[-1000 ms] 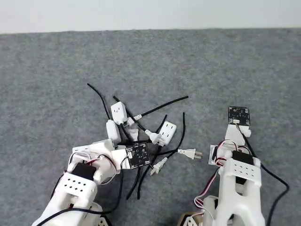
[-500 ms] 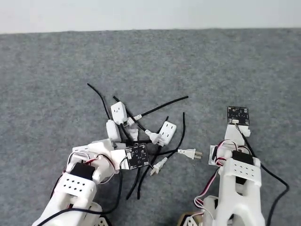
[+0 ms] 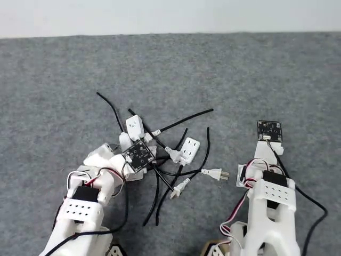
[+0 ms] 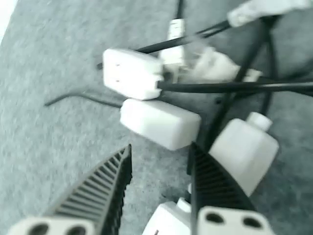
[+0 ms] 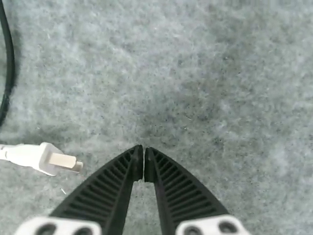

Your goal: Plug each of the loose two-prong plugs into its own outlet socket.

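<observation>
**Left arm re-aimed at the socket cluster.** Within the last second the left arm has swung, in the high view, forward from the near edge of the cord tangle to the sockets left of its middle. The left gripper (image 4: 160,147) now hangs with its fingers (image 4: 110,186) spread apart and empty; a white socket block (image 4: 159,122) lies just ahead of the tips on the grey worktop (image 3: 53,80), with a slotted socket (image 4: 129,73) behind it and a third block (image 4: 244,149) beside one finger. The swing has nudged the black cords (image 3: 160,186) — one far cord end sits slightly farther out than before — while the right-hand socket (image 3: 191,148) keeps its place. The right gripper (image 5: 143,149) has not moved; its fingers are pressed together on nothing, low over the worktop; a loose plug (image 5: 49,159) lies near, prongs turned its way; a second plug (image 3: 180,188) lies among the cords, unplugged. Judgement: no plug is held yet, so the re-aim reads as lining up on a socket body — probably to steady it before a plug is brought in.
</observation>
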### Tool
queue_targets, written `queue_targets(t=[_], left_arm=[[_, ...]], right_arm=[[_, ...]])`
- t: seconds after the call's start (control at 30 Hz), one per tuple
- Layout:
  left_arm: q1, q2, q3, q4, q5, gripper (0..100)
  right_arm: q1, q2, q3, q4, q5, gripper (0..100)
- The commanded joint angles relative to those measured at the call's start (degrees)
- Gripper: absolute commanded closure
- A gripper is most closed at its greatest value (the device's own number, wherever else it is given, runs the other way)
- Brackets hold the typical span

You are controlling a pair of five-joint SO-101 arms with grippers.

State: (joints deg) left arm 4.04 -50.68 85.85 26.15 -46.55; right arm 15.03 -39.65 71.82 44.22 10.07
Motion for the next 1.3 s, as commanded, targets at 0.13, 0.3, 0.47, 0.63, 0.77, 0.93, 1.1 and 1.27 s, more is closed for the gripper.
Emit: queue_targets(t=[0.13, 0.3, 0.47, 0.63, 0.77, 0.93, 1.1, 1.27], left_arm=[[-4.0, -3.9, -4.2, -0.5, 1.1, 80], [-2.5, -14.2, -4.3, 11.6, 0.7, 80], [3.3, -30.5, -3.9, 33.9, -2.9, 80], [8.3, -42.3, 0.2, 43.6, -4.7, 80], [10.5, -40.2, 1.4, 38.9, -4.7, 80], [15.0, -27.3, 1.4, 32.6, -4.8, 80], [13.2, -10.3, -0.5, 19.8, -5.0, 80], [8.0, 7.4, -9.5, 17.6, -9.0, 80]], right_arm=[[0.4, 0.2, -2.8, -0.9, 0.6, 98.6], [0.3, 0.2, -2.8, -1.0, 0.6, 98.6], [0.3, 0.2, -2.8, -1.0, 0.6, 98.6], [0.3, 0.2, -2.8, -1.0, 0.6, 98.6], [0.3, 0.2, -2.8, -1.0, 0.6, 98.6], [0.4, 0.2, -2.8, -0.8, 0.6, 98.6], [0.4, 0.2, -2.8, -0.6, 2.2, 98.6], [0.4, 0.2, -2.8, -0.6, 2.5, 98.6]])
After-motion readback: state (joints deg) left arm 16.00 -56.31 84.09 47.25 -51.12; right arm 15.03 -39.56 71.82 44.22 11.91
